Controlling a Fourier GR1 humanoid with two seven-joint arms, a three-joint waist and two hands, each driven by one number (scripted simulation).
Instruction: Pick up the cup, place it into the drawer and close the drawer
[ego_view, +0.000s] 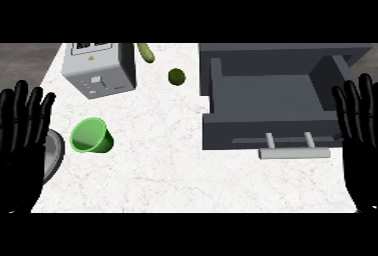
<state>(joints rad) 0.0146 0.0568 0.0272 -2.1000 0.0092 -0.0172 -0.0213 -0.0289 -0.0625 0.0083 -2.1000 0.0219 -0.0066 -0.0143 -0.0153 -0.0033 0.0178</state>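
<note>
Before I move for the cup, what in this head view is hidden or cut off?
- Grey round object: mostly behind the left hand, identity unclear.
- Long green item: cut off by the top edge.
- Toaster: top edge crops its back.
- Drawer: right wall partly behind the right hand.
- Green cup: standing upright, base hidden.

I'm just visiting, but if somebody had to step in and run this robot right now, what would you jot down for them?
Left hand: open, fingers up, resting at the view's left edge, holding nothing.
Right hand: open, fingers up, resting at the right edge, holding nothing.
Green cup: on the counter at the left, upright, its mouth toward the camera, untouched.
Drawer: pulled open at the right, handle toward the robot, nothing visible inside.
Done: nothing yet.
Left: pick up the cup, place it in the drawer, close the drawer.
</note>
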